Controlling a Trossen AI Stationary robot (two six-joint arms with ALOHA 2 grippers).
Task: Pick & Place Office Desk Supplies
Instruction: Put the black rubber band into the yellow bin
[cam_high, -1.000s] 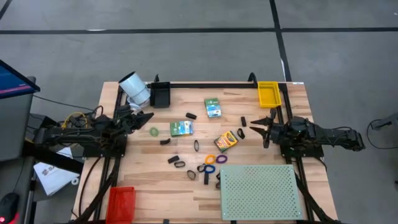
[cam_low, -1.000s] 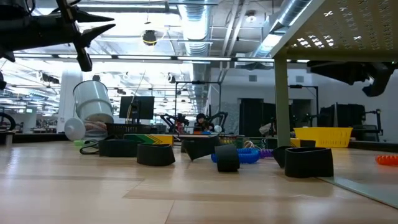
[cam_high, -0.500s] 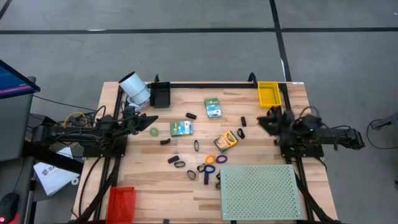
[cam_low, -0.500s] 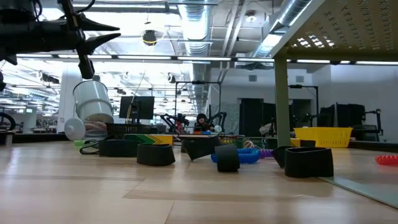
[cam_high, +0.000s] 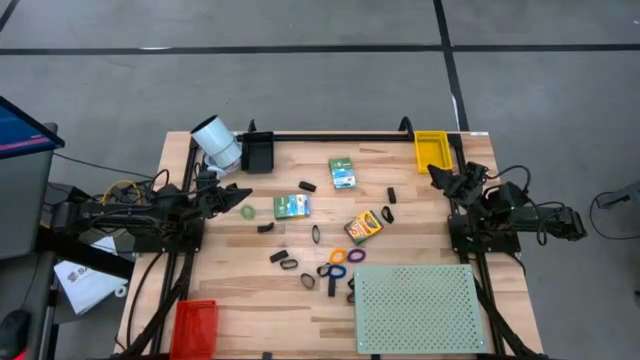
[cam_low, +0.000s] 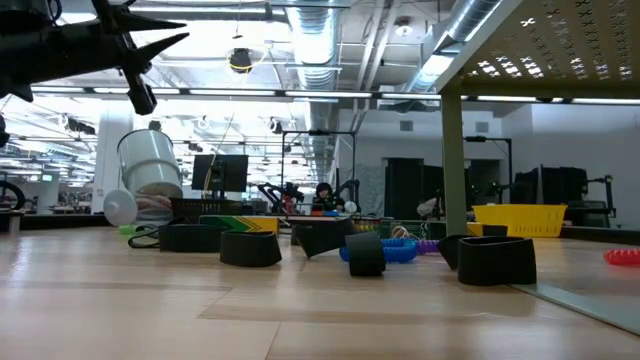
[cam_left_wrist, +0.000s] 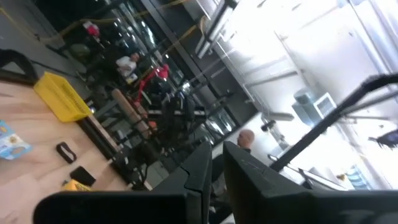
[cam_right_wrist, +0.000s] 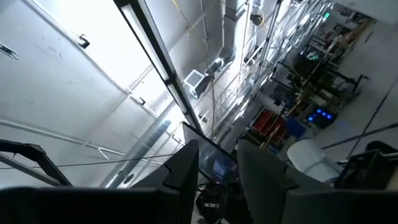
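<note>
Office supplies lie scattered mid-table (cam_high: 420, 215): black clips (cam_high: 288, 263), coloured rings (cam_high: 338, 257), two green boxes (cam_high: 292, 206) and a crayon box (cam_high: 363, 226). Left tool (cam_high: 240, 190) hovers near the green ring (cam_high: 247, 212), fingers nearly closed, empty. Right tool (cam_high: 436, 172), beside the yellow bin (cam_high: 432, 151), shows a narrow gap, holding nothing.

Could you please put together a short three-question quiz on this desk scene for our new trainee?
1. True or false: the crayon box lies inside the yellow bin.
2. Multiple choice: the red bin sits at which side of the table in the high view? A) the left arm's side B) the right arm's side C) the centre
3. Fill in: the white cylinder lies beside the ____ bin at the table's far edge.

Key: 1 false, the box lies on the bare wood. 2 A. 3 black.
</note>
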